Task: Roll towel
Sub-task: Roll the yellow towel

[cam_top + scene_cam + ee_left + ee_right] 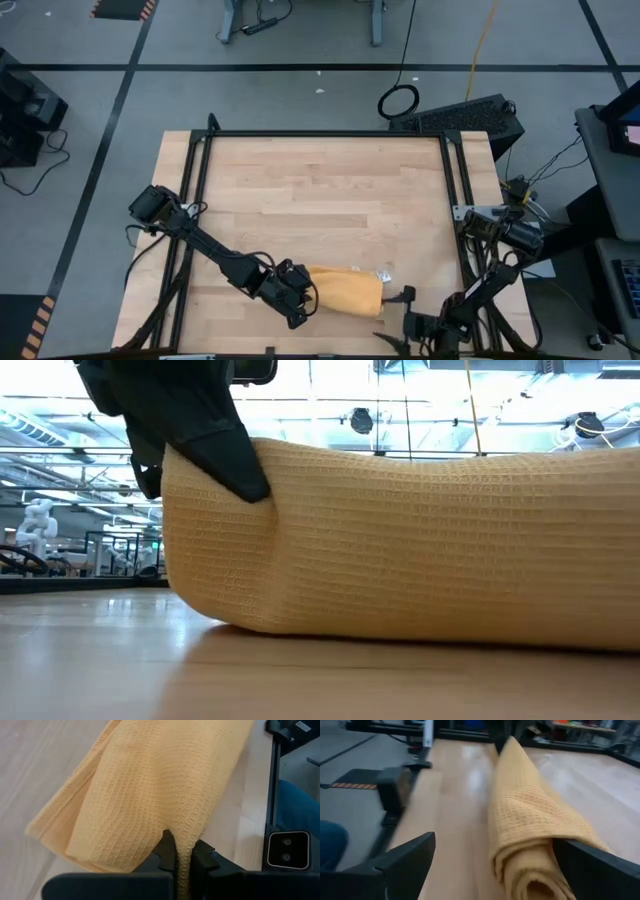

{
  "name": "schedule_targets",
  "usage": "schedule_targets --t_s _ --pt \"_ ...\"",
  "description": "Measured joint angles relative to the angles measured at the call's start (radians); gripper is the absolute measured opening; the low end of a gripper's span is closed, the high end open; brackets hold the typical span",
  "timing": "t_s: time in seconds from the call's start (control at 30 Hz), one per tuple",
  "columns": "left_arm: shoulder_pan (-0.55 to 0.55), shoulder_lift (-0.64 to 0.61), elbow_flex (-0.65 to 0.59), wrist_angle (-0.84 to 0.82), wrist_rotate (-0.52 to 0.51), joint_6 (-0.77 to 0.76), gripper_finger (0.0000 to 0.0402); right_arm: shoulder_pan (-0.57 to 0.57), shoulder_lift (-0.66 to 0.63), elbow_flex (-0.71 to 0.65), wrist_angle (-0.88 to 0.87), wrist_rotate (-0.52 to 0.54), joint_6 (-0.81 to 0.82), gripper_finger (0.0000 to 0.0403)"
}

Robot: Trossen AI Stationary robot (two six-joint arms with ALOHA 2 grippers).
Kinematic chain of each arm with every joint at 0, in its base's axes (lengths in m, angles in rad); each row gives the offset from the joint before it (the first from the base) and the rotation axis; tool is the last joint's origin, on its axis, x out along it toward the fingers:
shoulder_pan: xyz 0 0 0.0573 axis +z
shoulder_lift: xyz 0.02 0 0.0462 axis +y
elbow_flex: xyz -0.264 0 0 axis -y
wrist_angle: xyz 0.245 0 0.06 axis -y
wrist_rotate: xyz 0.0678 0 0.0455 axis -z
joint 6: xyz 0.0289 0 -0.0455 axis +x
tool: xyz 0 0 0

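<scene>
The mustard-yellow towel (345, 292) lies rolled into a short thick roll along the table's near edge, resting on its underside (400, 630). A small white tag (382, 277) shows at its right end. My left gripper (305, 297) is shut on the roll's left end. My right gripper (395, 315) stands open at the right end, nearly level. In the right wrist view the roll's spiral end (535, 880) sits between the two spread fingers. My left gripper pinches a raised fold of the towel's outer layer (183, 845) between its two fingers, at the roll's left end. The fingers (220, 455) slant down onto it from the table's left. The roll lies on the table. Whether my right gripper's finger (590, 865) touches the roll's end, I cannot tell.
Black frame rails (455, 190) run along the table's sides and far edge. Bare wood (320, 200) stretches from the roll to the far side. Something blue, perhaps a person's clothing (297, 800), shows just past the table's near edge.
</scene>
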Motion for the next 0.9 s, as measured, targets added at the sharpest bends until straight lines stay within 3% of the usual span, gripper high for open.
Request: schedule_targets --t_s 0.5,0.9 --pt "-0.003 0.001 0.000 0.001 -0.025 -0.001 0.0018 0.093 -0.034 0.007 -0.167 0.078 0.014 0.0394" --pt "-0.003 0.001 0.000 0.001 -0.025 -0.027 0.0018 0.000 -0.034 0.007 -0.175 0.079 -0.043 0.0399"
